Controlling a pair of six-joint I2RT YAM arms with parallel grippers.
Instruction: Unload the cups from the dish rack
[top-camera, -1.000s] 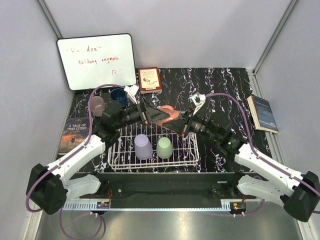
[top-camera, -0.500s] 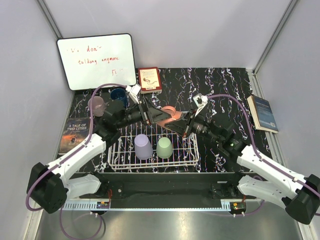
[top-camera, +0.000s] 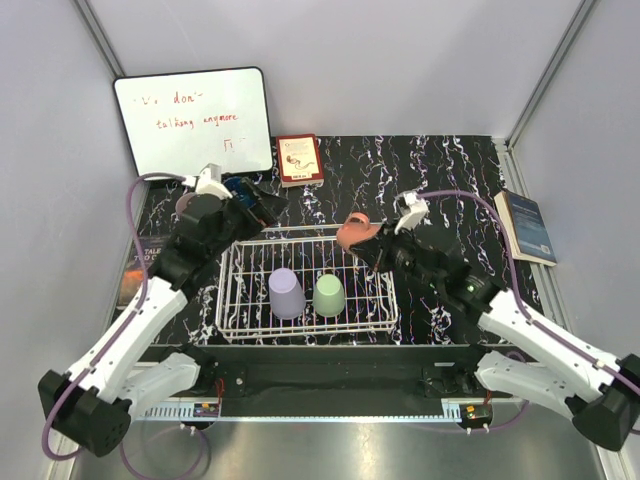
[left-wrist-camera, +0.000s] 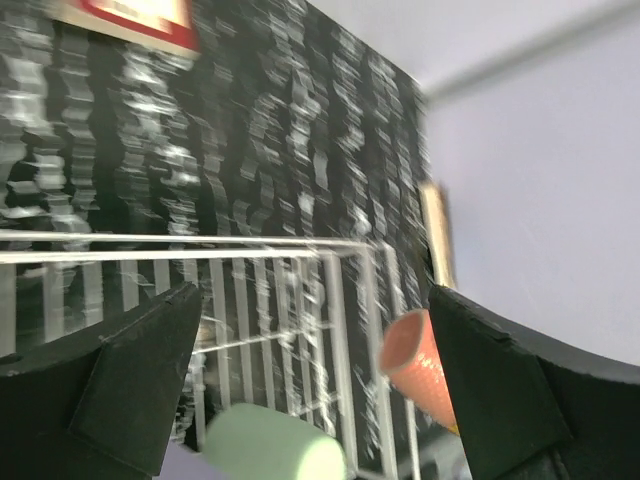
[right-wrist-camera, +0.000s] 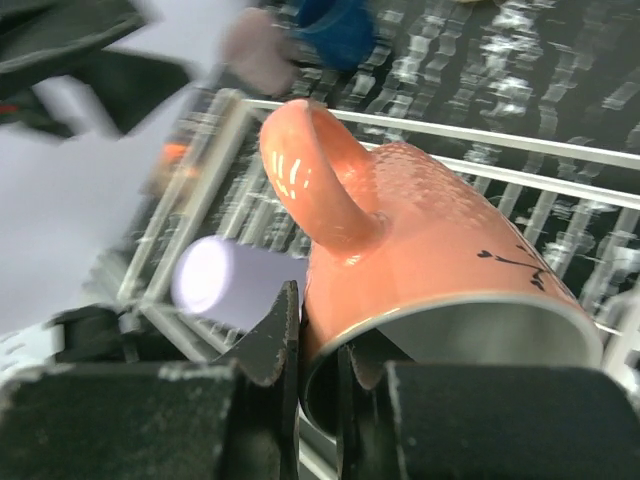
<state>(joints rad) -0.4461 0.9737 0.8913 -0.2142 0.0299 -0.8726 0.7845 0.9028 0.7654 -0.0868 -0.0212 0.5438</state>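
Observation:
My right gripper (top-camera: 372, 245) (right-wrist-camera: 318, 310) is shut on the rim of a terracotta cup (top-camera: 354, 233) (right-wrist-camera: 420, 250) with a handle and a pale inside, held over the far right corner of the white wire dish rack (top-camera: 385, 300) (right-wrist-camera: 500, 170). In the rack stand a lavender cup (top-camera: 287, 293) (right-wrist-camera: 225, 285) and a light green cup (top-camera: 329, 295) (left-wrist-camera: 275, 445), both upside down. Outside its far left corner are a dark blue cup (top-camera: 238, 187) (right-wrist-camera: 335, 25) and a mauve cup (top-camera: 188, 206) (right-wrist-camera: 255, 55). My left gripper (top-camera: 258, 205) (left-wrist-camera: 313, 290) hangs open and empty there, facing the rack (left-wrist-camera: 330, 300) and the terracotta cup (left-wrist-camera: 420, 365).
A whiteboard (top-camera: 193, 122) leans on the back wall, a red book (top-camera: 299, 158) beside it. One book (top-camera: 527, 227) lies at the right table edge, another (top-camera: 140, 272) at the left under my left arm. Side walls stand close.
My left arm has drawn back from the terracotta cup to the rack's far left corner, its gripper open. The right gripper keeps the cup and has moved it slightly right.

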